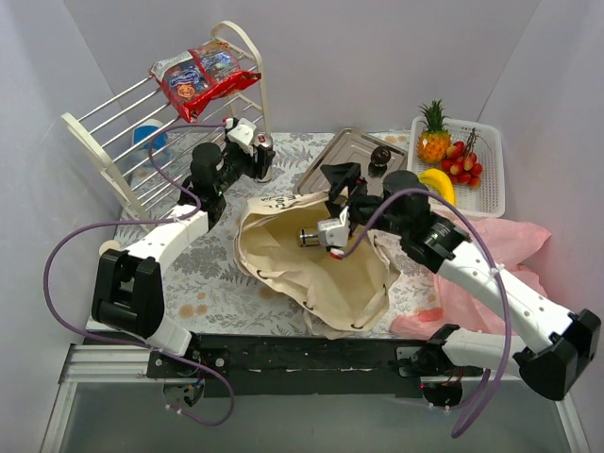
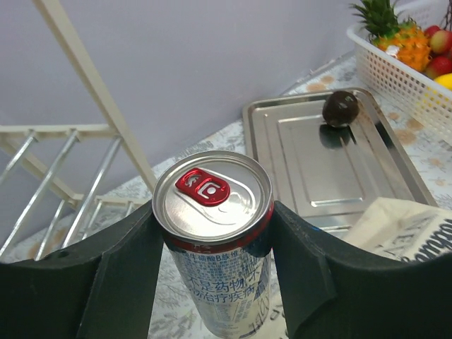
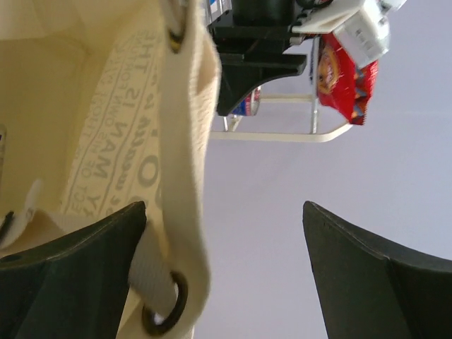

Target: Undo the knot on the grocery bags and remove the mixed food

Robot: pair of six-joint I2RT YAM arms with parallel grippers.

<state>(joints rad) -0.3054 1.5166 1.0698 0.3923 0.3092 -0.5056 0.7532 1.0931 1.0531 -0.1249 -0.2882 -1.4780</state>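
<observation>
I have the beige canvas tote (image 1: pixel 311 269) slumped mid-table with its mouth open. My right gripper (image 3: pixel 226 282) sits at that mouth, jaws spread wide. The tote's eyeleted strap (image 3: pixel 185 176) hangs between them, close beside one finger, and it is not pinched. The pink plastic bag (image 1: pixel 505 255) lies crumpled at the right side, with my right arm crossing over it. The wire rack (image 1: pixel 123 142) at far left carries the snack packets (image 1: pixel 200 75). The white basket (image 1: pixel 491 189) at far right holds the pineapple (image 1: pixel 433 140), banana (image 1: pixel 438 181) and red fruits (image 1: pixel 462 160). My left gripper (image 2: pixel 215 233), near the rack, is clamped on a drink can (image 2: pixel 212 194), which stands upright with a finger on each side
</observation>
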